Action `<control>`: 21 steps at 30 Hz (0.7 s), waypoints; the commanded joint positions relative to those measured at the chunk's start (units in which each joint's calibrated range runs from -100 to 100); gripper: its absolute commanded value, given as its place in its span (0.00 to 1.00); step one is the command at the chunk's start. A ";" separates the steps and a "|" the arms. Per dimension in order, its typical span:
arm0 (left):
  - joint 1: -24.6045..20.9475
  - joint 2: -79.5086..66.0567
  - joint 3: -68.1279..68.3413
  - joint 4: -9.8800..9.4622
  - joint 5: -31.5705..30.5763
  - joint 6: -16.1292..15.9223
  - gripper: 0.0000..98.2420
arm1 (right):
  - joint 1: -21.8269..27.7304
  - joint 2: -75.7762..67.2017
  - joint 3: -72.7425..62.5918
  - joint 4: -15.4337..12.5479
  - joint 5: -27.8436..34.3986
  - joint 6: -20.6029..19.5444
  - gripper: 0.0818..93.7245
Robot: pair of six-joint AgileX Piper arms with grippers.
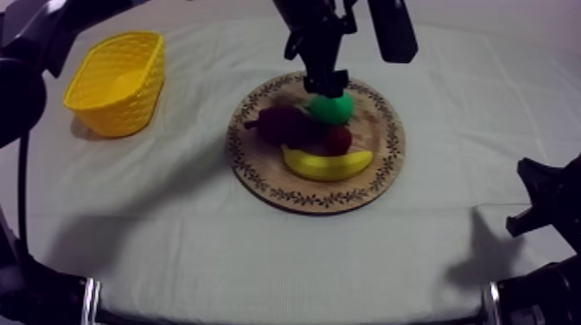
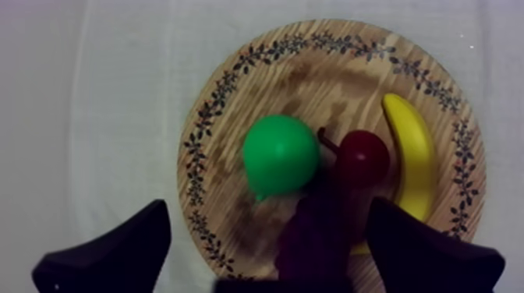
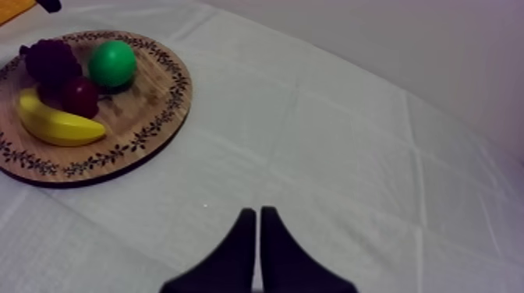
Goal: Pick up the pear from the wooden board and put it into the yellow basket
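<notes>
Grasp and transfer remain: the round green toy pear lies on the round wooden board with patterned rim, left jaws spread over it, right jaws pressed together, yellow latticed basket empty.

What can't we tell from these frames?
Top view: left gripper covers the top of the pear; contact unclear.
Left wrist view: grapes dark, cut off by the frame edge.
Right wrist view: yellow basket mostly cut off by the edge, past the board.
</notes>
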 commanded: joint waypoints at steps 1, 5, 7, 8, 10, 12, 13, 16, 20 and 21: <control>0.03 2.07 -1.66 0.08 0.32 -0.03 0.98 | 0.00 0.02 0.00 0.01 0.00 -0.03 0.00; 0.04 6.10 -5.75 0.26 1.14 -0.15 0.98 | 0.00 0.02 0.00 0.01 0.00 -0.05 0.00; 0.04 8.02 -7.53 0.31 1.34 -0.18 0.98 | 0.00 0.02 0.00 0.01 0.00 -0.06 0.00; 0.04 9.01 -8.45 0.32 1.45 -0.19 0.98 | 0.00 0.02 0.00 0.01 0.00 -0.07 0.00; 0.02 11.18 -10.54 0.39 1.86 -0.25 0.98 | 0.00 0.02 0.00 0.01 0.00 -0.07 0.00; -0.02 13.42 -12.88 0.46 2.51 -0.30 0.98 | 0.00 0.02 0.00 0.01 0.00 -0.07 0.00; -0.11 14.49 -13.97 0.56 2.88 -0.36 0.98 | 0.00 0.02 0.00 0.01 0.00 -0.07 0.00; -0.52 17.20 -16.50 0.91 3.65 -0.56 0.98 | 0.00 0.02 0.00 0.01 0.00 -0.08 0.00; -0.87 19.78 -18.09 0.74 3.97 -0.66 0.97 | 0.00 0.02 0.00 0.01 0.00 -0.08 0.00; -0.95 20.34 -18.28 0.69 4.00 -0.66 0.97 | 0.00 0.02 0.00 0.01 0.00 -0.08 0.00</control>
